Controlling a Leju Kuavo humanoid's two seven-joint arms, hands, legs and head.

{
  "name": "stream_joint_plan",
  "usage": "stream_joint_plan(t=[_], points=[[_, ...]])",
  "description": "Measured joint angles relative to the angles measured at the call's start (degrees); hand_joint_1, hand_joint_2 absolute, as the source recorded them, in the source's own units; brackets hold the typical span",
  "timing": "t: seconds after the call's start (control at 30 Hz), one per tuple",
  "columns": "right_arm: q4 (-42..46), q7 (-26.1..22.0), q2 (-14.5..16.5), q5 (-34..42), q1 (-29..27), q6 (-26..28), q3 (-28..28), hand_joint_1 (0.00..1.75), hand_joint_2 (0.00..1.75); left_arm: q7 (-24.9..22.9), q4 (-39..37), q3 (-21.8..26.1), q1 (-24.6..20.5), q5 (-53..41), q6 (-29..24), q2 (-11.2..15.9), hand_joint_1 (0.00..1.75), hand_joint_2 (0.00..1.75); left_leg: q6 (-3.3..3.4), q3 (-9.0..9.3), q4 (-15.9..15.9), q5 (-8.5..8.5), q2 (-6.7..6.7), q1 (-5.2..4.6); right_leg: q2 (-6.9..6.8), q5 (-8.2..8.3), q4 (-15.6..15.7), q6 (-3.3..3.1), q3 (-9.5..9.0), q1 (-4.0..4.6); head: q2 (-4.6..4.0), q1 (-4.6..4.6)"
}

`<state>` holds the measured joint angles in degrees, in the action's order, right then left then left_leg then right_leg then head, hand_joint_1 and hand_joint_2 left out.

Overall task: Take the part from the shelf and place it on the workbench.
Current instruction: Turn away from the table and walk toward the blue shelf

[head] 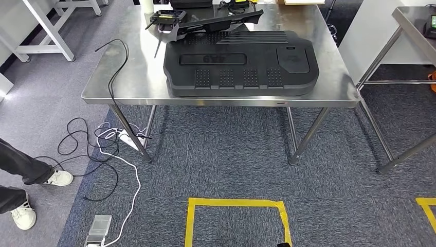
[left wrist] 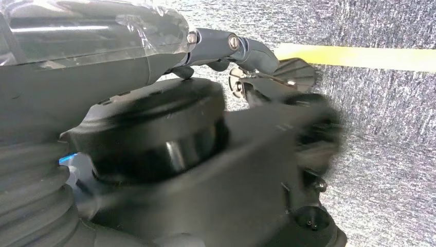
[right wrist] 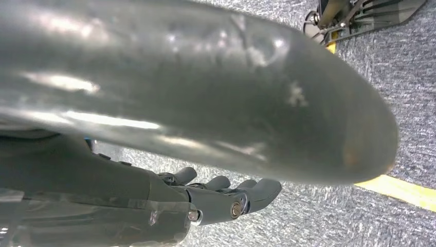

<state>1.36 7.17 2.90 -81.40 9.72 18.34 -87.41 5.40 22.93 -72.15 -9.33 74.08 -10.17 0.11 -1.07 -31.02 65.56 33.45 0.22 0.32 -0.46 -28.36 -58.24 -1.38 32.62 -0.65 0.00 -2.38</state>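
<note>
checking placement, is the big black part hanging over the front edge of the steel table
No, the big black part lies wholly on the steel table, with bare steel showing along the front edge.

Steel table (head: pixel 128 77) on grey-blue carpet (head: pixel 231 154) (yellow tape square (head: pixel 236 203) marked).

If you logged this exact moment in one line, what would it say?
part: large black part flat on steel workbench | left hand: hanging over carpet | right hand: hanging, fingers apart, holding nothing | person's legs at left

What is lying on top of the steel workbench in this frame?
On the workbench lies a large black moulded part, a black cable trailing over the front left edge, and smaller dark equipment behind the part. The tabletop beneath the part is bare steel.
</note>
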Motion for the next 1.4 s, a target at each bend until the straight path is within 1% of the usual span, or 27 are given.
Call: stream_joint_plan(t=[0.07,0.1,0.2,0.27,0.33,0.37,0.4,0.43,0.47,0.53,0.57,0.6,0.7,0.77,0.83,0.87,0.9,0.93,0.97,1.0,1.07,1.1,1.2,1.23,1.27,1.37,1.4], points=[[0.0,-0.22,0.05,0.0,0.02,0.0,0.0,0.0,0.0,0.13,0.0,0.0,-0.11,0.06,-0.01,0.01,0.0,1.75,0.54,4.1,-7.18,-1.33,-0.02,-0.24,0.01,0.47,-0.26,0.57,0.39,0.08,0.0,-0.05],[0.0,-0.29,0.08,0.0,0.04,0.01,0.0,0.0,0.0,0.17,0.0,0.0,-0.11,0.08,-0.01,0.02,0.0,1.75,0.72,4.76,-8.71,-1.35,-0.02,-0.39,-0.01,0.75,-0.29,0.93,0.49,0.08,0.0,-0.04],[0.0,-0.37,0.12,0.0,0.01,0.05,0.0,0.0,0.0,0.22,0.0,0.0,0.02,0.09,0.0,0.01,0.0,1.75,1.55,4.37,-9.55,-2.31,0.15,-0.33,0.06,0.85,-0.64,1.98,0.83,0.01,0.0,0.05],[0.0,-0.37,0.12,0.0,-0.03,0.09,0.0,0.0,0.0,0.25,0.0,0.01,-0.02,0.09,0.01,-0.01,0.0,1.75,2.37,3.63,-9.98,-3.31,0.41,-0.01,0.25,-2.34,-3.81,2.41,2.1,-0.03,0.0,-0.26],[0.0,-0.37,0.14,0.0,-0.05,0.09,0.0,0.0,0.0,0.28,0.0,0.02,-0.06,0.08,0.01,-0.01,0.0,1.75,2.78,2.45,-9.8,-4.02,0.54,-0.07,0.33,-7.31,-10.51,2.77,4.31,-0.14,0.0,-0.73],[0.0,-0.34,0.15,0.0,-0.07,0.09,0.0,0.0,0.0,0.28,0.0,0.02,-0.05,0.08,0.02,-0.01,0.0,1.75,2.81,1.81,-9.63,-4.35,0.57,-0.09,0.33,-8.86,-13.72,2.96,5.08,-0.19,0.0,-0.86],[0.0,-0.28,0.15,0.0,-0.09,0.08,0.0,0.0,0.0,0.28,0.0,0.02,-0.02,0.07,0.04,-0.01,0.0,1.75,2.76,1.18,-9.43,-4.65,0.6,-0.09,0.33,-9.23,-15.56,3.13,5.1,-0.26,0.0,-0.92],[0.0,-0.19,0.14,0.0,-0.11,0.08,0.0,0.0,0.0,0.28,0.0,0.02,-0.01,0.04,0.09,-0.01,0.0,1.75,2.66,0.58,-9.16,-4.9,0.61,-0.06,0.32,-8.44,-15.37,3.25,4.13,-0.33,0.0,-0.96],[0.0,-0.09,0.13,0.0,-0.1,0.08,0.0,0.0,0.0,0.28,0.0,0.02,-0.01,-0.02,0.13,-0.01,0.0,1.75,2.53,0.04,-8.8,-5.06,0.6,0.01,0.31,-6.8,-12.86,3.3,2.09,-0.42,0.0,-1.03],[0.0,0.0,0.13,0.0,0.01,0.07,0.0,0.0,0.0,0.27,0.0,0.02,-0.06,-0.16,0.19,-0.02,0.0,1.75,2.18,-0.89,-7.85,-5.2,0.59,0.05,0.34,-4.14,-4.75,3.22,-3.05,-0.47,0.0,-1.31],[0.0,-0.03,0.13,0.0,0.07,0.06,0.0,0.0,0.0,0.25,0.0,0.02,-0.11,-0.21,0.19,-0.03,0.0,1.75,1.9,-1.29,-7.39,-5.3,0.58,-0.03,0.38,-3.63,-1.66,3.12,-4.71,-0.42,0.0,-1.43],[0.0,-0.06,0.13,0.0,0.09,0.06,0.0,0.0,0.0,0.22,0.0,0.02,-0.15,-0.24,0.19,-0.03,0.0,1.75,1.57,-1.61,-7.06,-5.46,0.57,-0.13,0.42,-3.63,0.04,3.01,-5.46,-0.34,0.0,-1.48],[0.0,-0.1,0.19,0.0,-0.01,0.06,0.0,0.0,0.0,0.21,-0.01,0.02,-0.18,-0.25,0.19,-0.01,0.0,1.75,0.46,-2.21,-6.49,-5.76,0.36,-0.2,0.36,-3.19,0.67,1.99,-4.85,-0.32,0.0,-1.24],[0.0,-0.1,0.24,0.0,0.01,0.09,0.0,0.0,0.0,0.22,-0.02,0.02,-0.2,-0.26,0.19,0.01,0.0,1.75,-0.21,-3.36,-3.63,-3.12,0.15,-0.05,0.18,-2.4,0.89,0.83,-4.12,-0.45,0.0,-0.79],[0.0,-0.08,0.22,0.0,0.04,0.15,0.0,0.0,0.0,0.22,-0.02,0.02,-0.23,-0.33,0.19,0.02,0.0,1.75,-0.7,-5.56,2.97,1.63,0.09,0.15,0.06,-1.74,0.75,0.06,-3.12,-0.33,0.0,-0.24],[0.0,0.0,0.2,0.0,0.02,0.17,0.0,0.0,0.0,0.22,-0.02,0.02,-0.24,-0.38,0.2,0.02,0.0,1.75,-0.83,-6.47,6.32,3.36,0.09,0.22,0.0,-1.46,0.59,-0.12,-2.55,-0.23,0.0,-0.07],[0.0,0.12,0.2,0.0,0.01,0.19,0.0,0.0,0.0,0.22,-0.02,0.02,-0.23,-0.43,0.2,0.02,0.0,1.75,-0.87,-6.69,8.37,4.02,0.09,0.24,-0.03,-1.22,0.4,-0.18,-2.01,-0.16,0.0,-0.04],[0.0,0.26,0.2,0.0,0.0,0.19,0.0,0.0,0.0,0.21,-0.02,0.02,-0.23,-0.47,0.21,0.02,0.0,1.75,-0.81,-5.97,8.46,3.59,0.09,0.24,-0.05,-1.01,0.19,-0.17,-1.51,-0.1,0.0,-0.03],[0.0,0.37,0.2,0.0,-0.01,0.19,0.0,0.0,0.0,0.16,-0.02,0.02,-0.25,-0.55,0.21,0.02,0.0,1.75,-0.63,-4.14,6.22,2.24,0.08,0.23,-0.03,-0.83,-0.01,-0.1,-1.1,-0.07,0.0,-0.02],[0.0,0.44,0.2,0.0,-0.01,0.19,0.0,0.0,0.0,0.05,-0.02,0.02,-0.27,-0.64,0.21,0.02,0.0,1.75,-0.33,-1.57,2.37,0.56,0.06,0.19,-0.01,-0.67,-0.2,0.01,-0.79,-0.04,0.0,0.01],[0.0,0.53,0.22,0.0,0.01,0.17,0.0,0.0,0.0,-0.23,-0.01,0.02,-0.36,-0.85,0.23,0.02,0.0,1.75,0.33,2.95,-5.45,-1.4,-0.01,-0.06,0.02,-0.32,-0.5,0.43,-0.32,0.08,0.0,0.02],[0.0,0.59,0.23,0.0,0.03,0.15,0.0,0.0,0.0,-0.33,-0.01,0.02,-0.35,-0.91,0.26,0.02,0.0,1.75,0.61,3.94,-7.54,-1.72,-0.05,-0.23,0.01,-0.07,-0.55,0.79,-0.17,0.06,0.0,0.03],[0.0,0.75,0.23,0.0,-0.02,0.06,0.0,0.0,0.0,-0.45,-0.02,0.02,-0.26,-0.94,0.35,0.01,0.0,1.75,1.37,3.72,-8.93,-2.59,0.07,-0.35,0.07,0.6,-0.46,2.0,0.18,-0.11,0.0,0.02],[0.0,0.78,0.21,0.0,-0.05,0.04,0.0,0.0,0.0,-0.5,-0.02,0.02,-0.29,-0.93,0.35,0.01,0.0,1.75,1.73,3.49,-9.31,-3.1,0.17,-0.2,0.15,-0.01,-0.9,2.28,0.48,-0.09,0.0,-0.06],[0.0,0.79,0.19,0.0,-0.08,0.01,0.0,0.0,0.0,-0.53,-0.01,0.02,-0.31,-0.93,0.34,0.0,0.0,1.75,2.13,3.14,-9.64,-3.63,0.31,-0.02,0.24,-1.52,-2.35,2.49,1.14,-0.06,0.0,-0.27],[0.0,0.79,0.16,0.0,-0.1,-0.15,0.0,0.0,0.0,-0.56,0.0,0.02,-0.27,-0.91,0.28,-0.02,0.0,1.75,2.74,1.59,-9.42,-4.57,0.56,0.0,0.37,-8.17,-11.95,3.04,4.37,-0.18,0.0,-1.06],[0.0,0.79,0.16,0.0,-0.14,-0.18,0.0,0.0,0.0,-0.56,-0.01,0.02,-0.25,-0.91,0.24,-0.02,0.0,1.75,2.72,1.01,-9.1,-4.77,0.6,-0.02,0.36,-9.04,-14.51,3.22,4.88,-0.24,0.0,-1.16]])
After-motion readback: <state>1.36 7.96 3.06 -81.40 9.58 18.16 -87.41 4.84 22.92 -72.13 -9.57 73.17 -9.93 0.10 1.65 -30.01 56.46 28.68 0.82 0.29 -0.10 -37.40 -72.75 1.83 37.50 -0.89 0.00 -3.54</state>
